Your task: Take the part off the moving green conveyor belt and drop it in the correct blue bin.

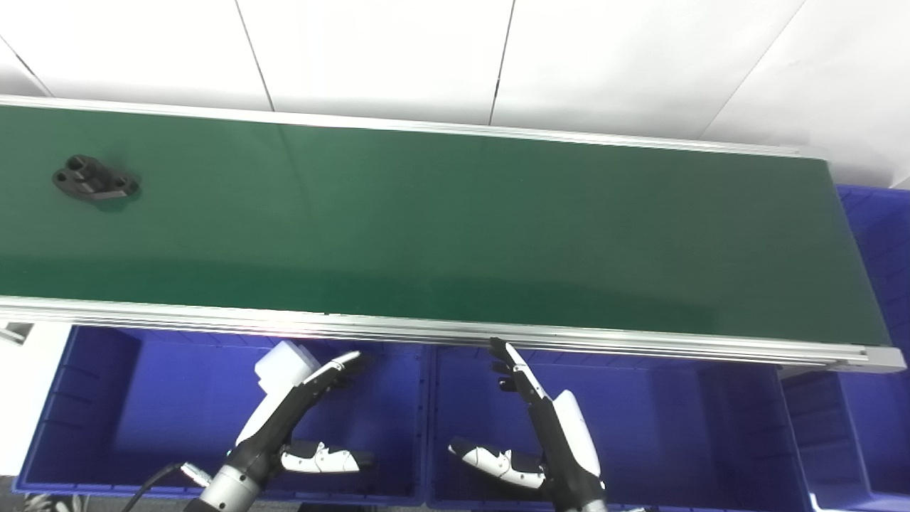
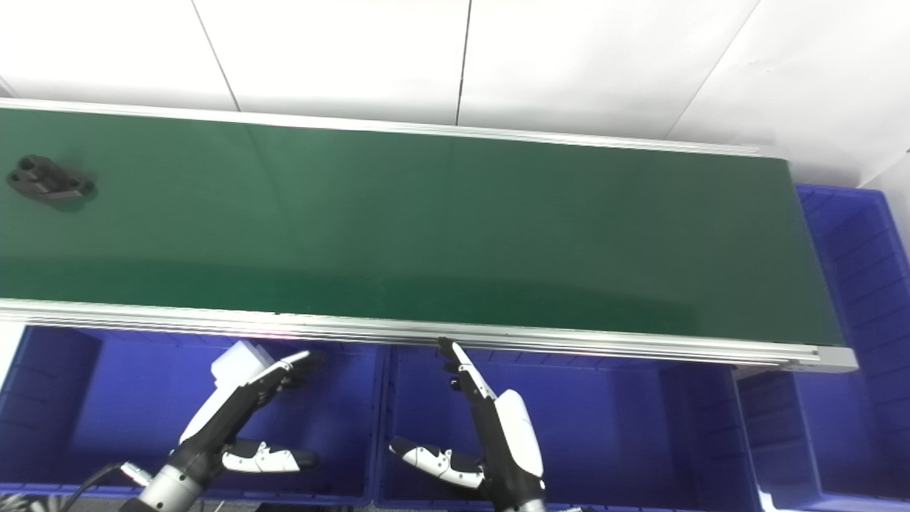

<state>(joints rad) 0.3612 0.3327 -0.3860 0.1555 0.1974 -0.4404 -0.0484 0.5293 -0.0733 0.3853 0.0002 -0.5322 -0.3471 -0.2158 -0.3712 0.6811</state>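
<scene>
Nearest the camera, at about seven o'clock, the left hand [image 1: 298, 419] is held over the left blue bin [image 1: 106, 427], fingers spread, thumb out, nothing gripped. At five o'clock the right hand [image 1: 540, 427] is poised over the middle blue bin [image 1: 711, 434], equally wide and empty, its fingertips [image 1: 498, 348] reaching up to the near aluminium rail [image 1: 640, 341] of the conveyor. Whether that rail is actually touched cannot be told.

A third blue bin [image 1: 874, 235] is seen at three o'clock, past the belt's end.

Further out, the green conveyor belt [image 1: 462, 227] is bare across its middle. Far off at ten o'clock, the black part [image 1: 94, 179], a flanged bracket with holes, is lying flat near the belt's far side, well apart from both hands.

The step in hand is judged to be the wait and intercept. It would be done well if the left hand, the closer one, is lifted clear of the rail early and held wide above the part's lane, so the closing is timed to the part's arrival rather than chased. The part's low, flat flange is likely to be best pinched across its raised middle. Which bin is correct cannot be read from these views.
</scene>
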